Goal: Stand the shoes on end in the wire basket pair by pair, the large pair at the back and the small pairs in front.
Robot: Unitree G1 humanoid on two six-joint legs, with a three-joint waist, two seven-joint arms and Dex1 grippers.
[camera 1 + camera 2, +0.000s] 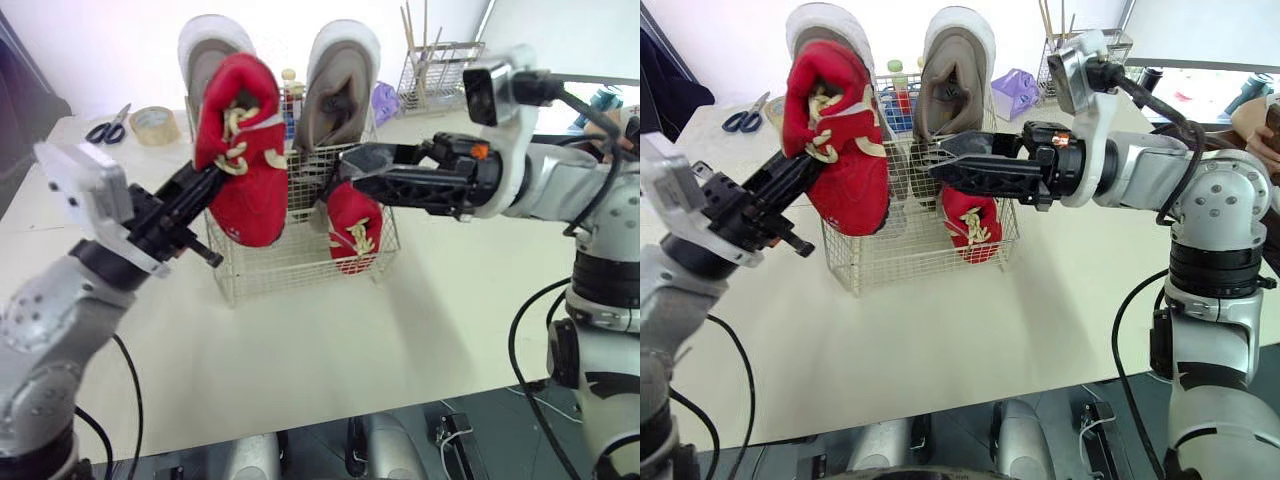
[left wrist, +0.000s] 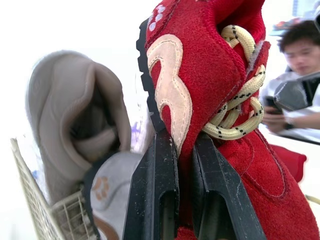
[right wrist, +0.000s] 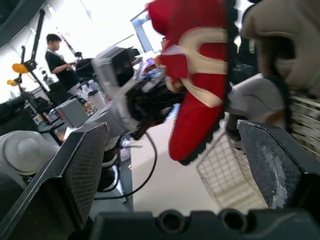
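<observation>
The wire basket (image 1: pixel 290 268) stands on the tabletop (image 1: pixel 420 330). Two large grey shoes (image 1: pixel 340 85) are stood on end along the basket's back, toes down and openings toward the front. One small red shoe (image 1: pixel 352 232) is set on end in the basket's front right part, behind the front mesh.

A second red shoe (image 1: pixel 245 150) is held at the basket's front left corner, in front of the left grey shoe, with its toe hanging down and its laces turned toward the basket's front left. Whether the toe touches the wire cannot be told. The left hand (image 1: pixel 205 185) is clamped on this shoe: the left forearm is raised obliquely from the basket's left front, and the two black fingers (image 2: pixel 160 190) are pinched on the edge of the red upper beside the laces.

The right arm is stretched nearly level from the basket's right side, over the red shoe standing inside. The right hand (image 1: pixel 940 165) points toward the held shoe with its fingers (image 3: pixel 82 170) spread wide apart and nothing between them.
</observation>
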